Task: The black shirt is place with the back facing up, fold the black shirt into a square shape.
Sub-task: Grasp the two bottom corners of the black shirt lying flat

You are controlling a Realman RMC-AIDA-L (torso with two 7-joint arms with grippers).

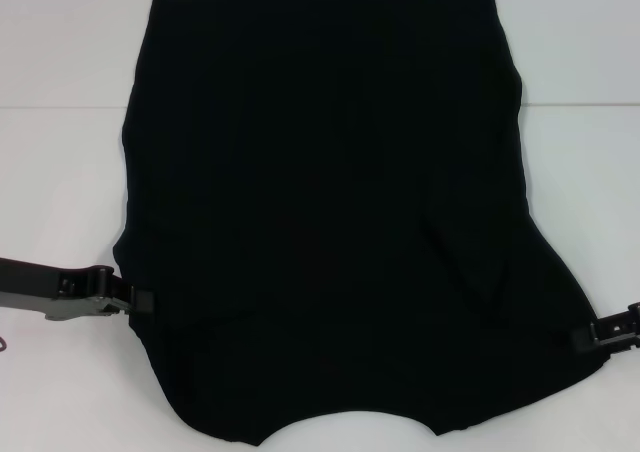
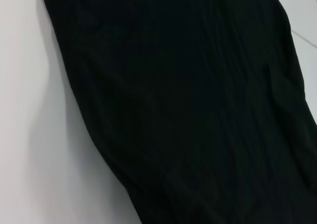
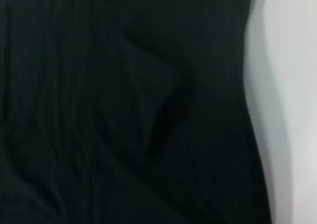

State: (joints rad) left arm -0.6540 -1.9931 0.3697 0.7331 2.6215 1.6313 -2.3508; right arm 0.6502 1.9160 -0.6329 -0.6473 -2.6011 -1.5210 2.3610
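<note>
Only head view shows both end effectors (image 1: pixel 140 300) (image 1: pixel 585 338) flanking black shirt (image 1: pixel 330 222).

black shirt (image 3: pixel 124 115) fills most of view | raised crease near middle | white table (image 3: pixel 292 110) beside its edge

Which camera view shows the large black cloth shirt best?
The head view: there the large black cloth shirt shows almost whole, spread flat on the white table. Both wrist views show only close parts of its cloth and one or two edges.
</note>
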